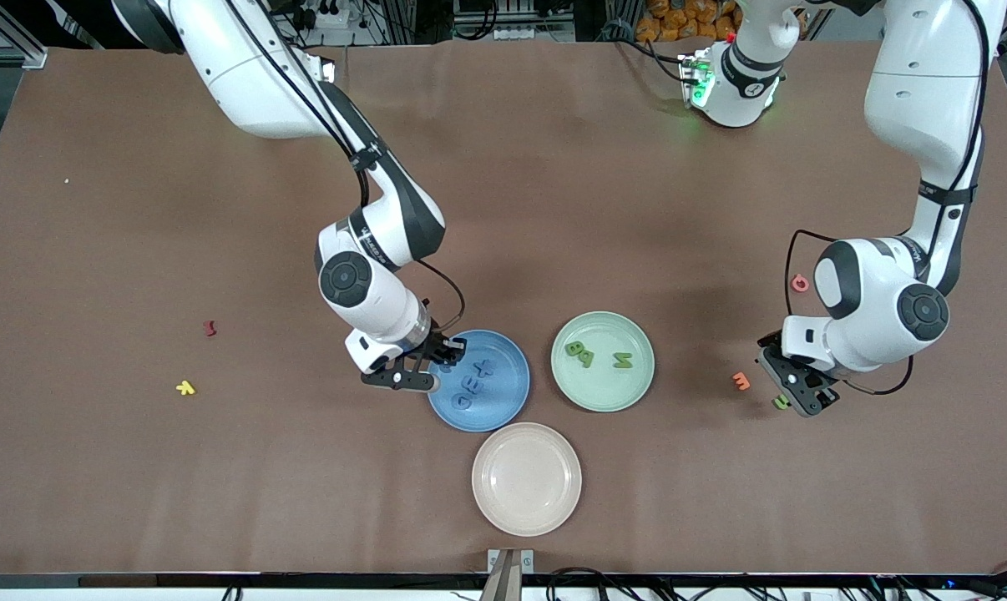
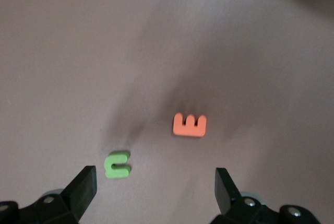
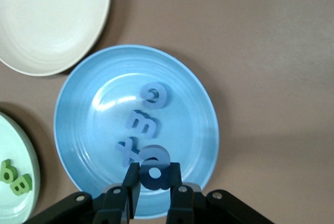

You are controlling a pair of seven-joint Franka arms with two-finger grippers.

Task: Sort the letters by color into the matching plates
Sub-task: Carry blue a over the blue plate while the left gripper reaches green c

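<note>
Blue letter [image 3: 154, 165], rounded, in right claw [image 3: 154, 185]

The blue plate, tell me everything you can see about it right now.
The blue plate is round and medium blue, with a raised rim and a glossy, plastic-looking surface. It sits flat on the brown table, beside the green plate and just farther from the front camera than the cream plate. Three blue letters lie in it in a row. The right gripper hangs over its rim, shut on a fourth blue letter.
</note>
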